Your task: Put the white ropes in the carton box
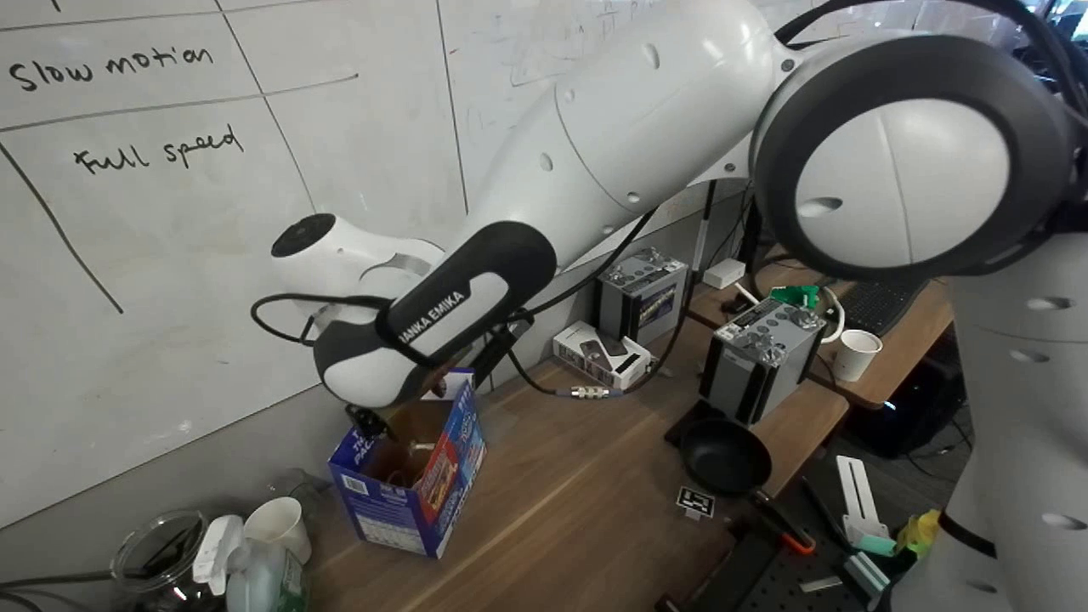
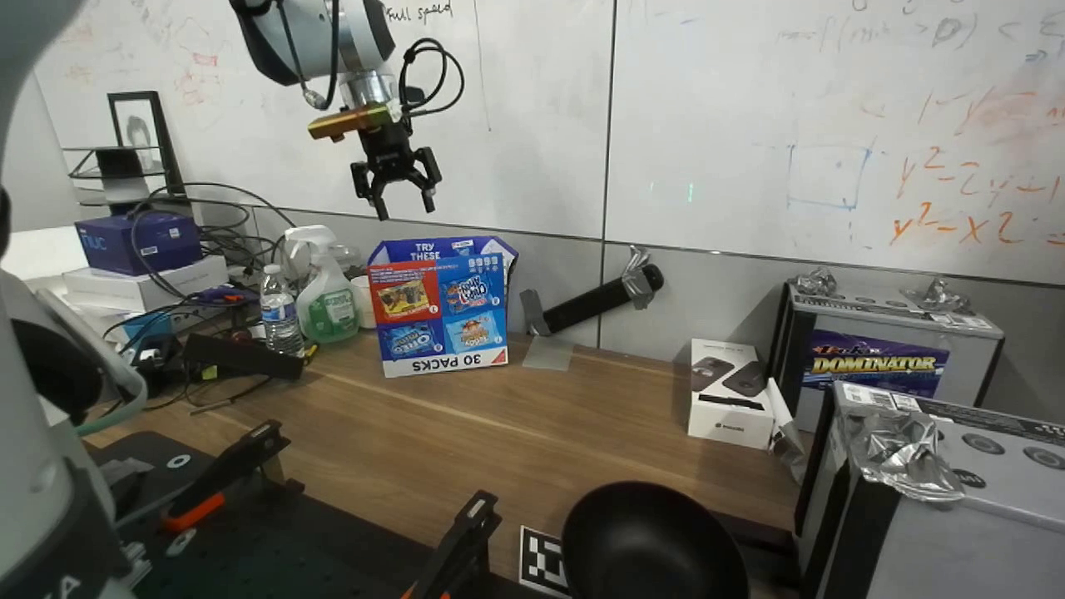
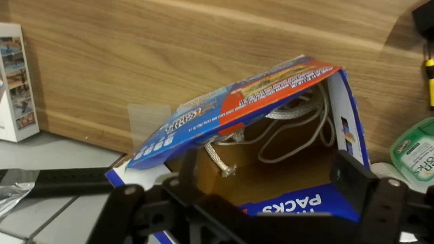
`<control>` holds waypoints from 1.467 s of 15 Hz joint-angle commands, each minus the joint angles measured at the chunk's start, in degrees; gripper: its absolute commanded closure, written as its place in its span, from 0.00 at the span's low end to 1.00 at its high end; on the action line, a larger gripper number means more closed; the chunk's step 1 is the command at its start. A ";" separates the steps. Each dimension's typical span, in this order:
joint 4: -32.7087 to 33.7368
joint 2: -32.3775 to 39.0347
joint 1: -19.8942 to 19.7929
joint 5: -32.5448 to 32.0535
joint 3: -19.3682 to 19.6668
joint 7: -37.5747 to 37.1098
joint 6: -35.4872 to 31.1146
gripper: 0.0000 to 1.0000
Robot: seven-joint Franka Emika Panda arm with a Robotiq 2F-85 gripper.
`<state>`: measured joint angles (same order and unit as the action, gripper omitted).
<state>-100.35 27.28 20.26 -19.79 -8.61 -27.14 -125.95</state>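
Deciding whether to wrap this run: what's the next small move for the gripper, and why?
I'd probably raise the gripper a little, straight up from the carton box, without closing. Its jaws stand open above the box with nothing between them, and the wrist view shows the white ropes inside, so the placing looks done.

Whiteboard is filling the background in both exterior views, carrying black handwriting and orange equations. Gray wall panel is running below it. Wood-grain table is standing against the panel. In an exterior view, second wooden table is sitting near, dark floor showing below.
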 commanded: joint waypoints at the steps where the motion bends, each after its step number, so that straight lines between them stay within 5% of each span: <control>1: -7.93 -11.56 -2.78 7.93 -0.08 4.59 6.23 0.00; 12: -29.23 -44.65 -10.97 11.06 1.53 8.86 17.19 0.00; 19: -42.13 -67.33 -14.99 11.49 8.65 25.30 18.98 0.00; 22: -44.29 -71.36 -14.30 12.26 12.23 35.41 19.20 0.00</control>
<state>-140.90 -38.07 5.71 -9.68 1.10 0.02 -106.03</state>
